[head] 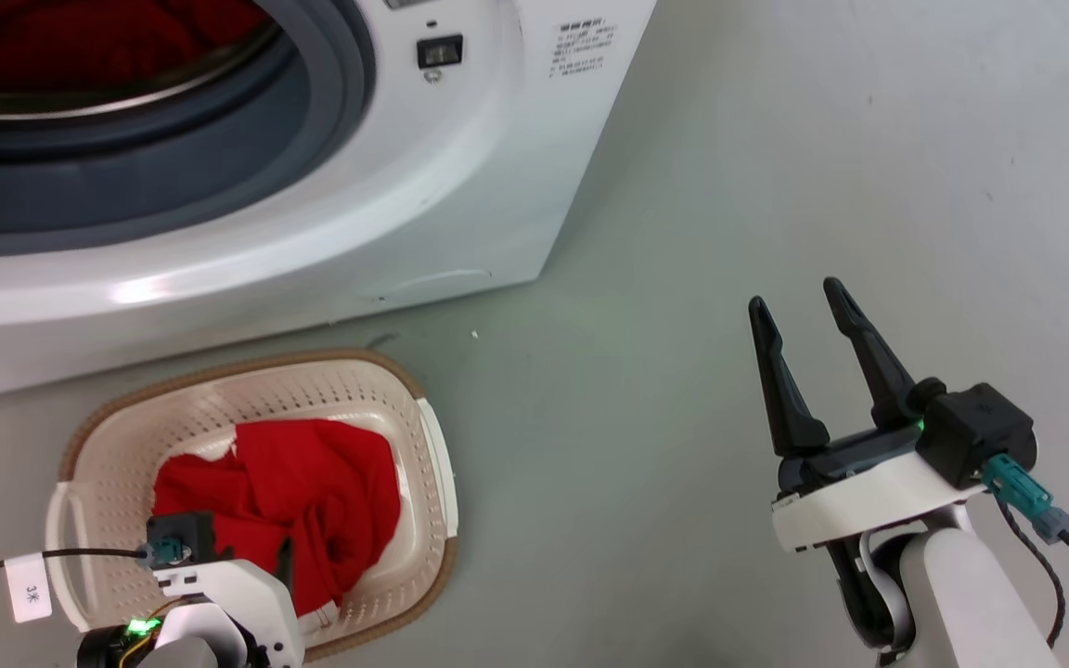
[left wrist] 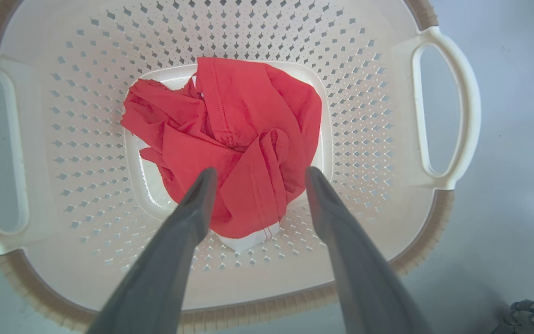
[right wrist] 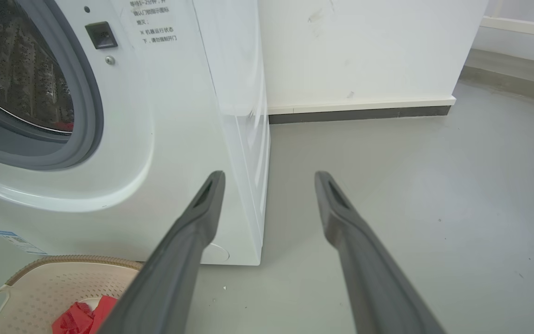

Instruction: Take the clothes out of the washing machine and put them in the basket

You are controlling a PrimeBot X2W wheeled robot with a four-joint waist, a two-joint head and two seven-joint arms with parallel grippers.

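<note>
A bare laundry corner, more test room than home. In the head view a white washing machine [head: 312, 213] stands at 11 o'clock on a smooth grey floor [head: 776, 186], with a laundry basket [head: 330, 390] at 7 o'clock. A plain white wall [right wrist: 364, 46] with dark skirting [right wrist: 359, 114] stands behind.

Smooth grey floor [head: 822, 139] all around me, a few dark specks. White scuffed wall [right wrist: 364, 46] ahead, dark skirting strip [right wrist: 359, 114] along its foot. Light soft, even.

Soft red cloth clothes [left wrist: 230, 139], perforated matt plastic basket [left wrist: 364, 116], glossy washing machine [head: 460, 186]
</note>
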